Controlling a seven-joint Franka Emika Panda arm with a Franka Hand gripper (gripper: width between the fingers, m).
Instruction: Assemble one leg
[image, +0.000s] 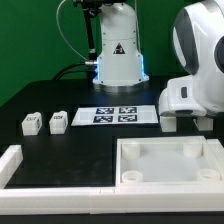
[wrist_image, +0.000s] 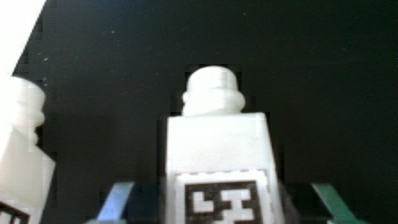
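Observation:
In the wrist view a white leg (wrist_image: 222, 130) with a rounded peg end lies on the black table between my fingers, its black-and-white tag towards the camera. My gripper (wrist_image: 224, 200) is closed on the leg. Its fingertips (wrist_image: 121, 198) hold the leg from either side. A second white leg (wrist_image: 18, 130) lies beside it. In the exterior view my gripper (image: 185, 124) is low over the table at the right, behind the tray piece, and the leg's end there shows below the gripper. Two more legs (image: 30, 122) (image: 58, 121) stand at the left.
The large white square tray-like piece (image: 165, 165) with raised rims lies in front of my gripper. The marker board (image: 118, 114) lies mid-table. A white rim (image: 12, 163) borders the left and front edges. The robot base (image: 118, 50) stands at the back.

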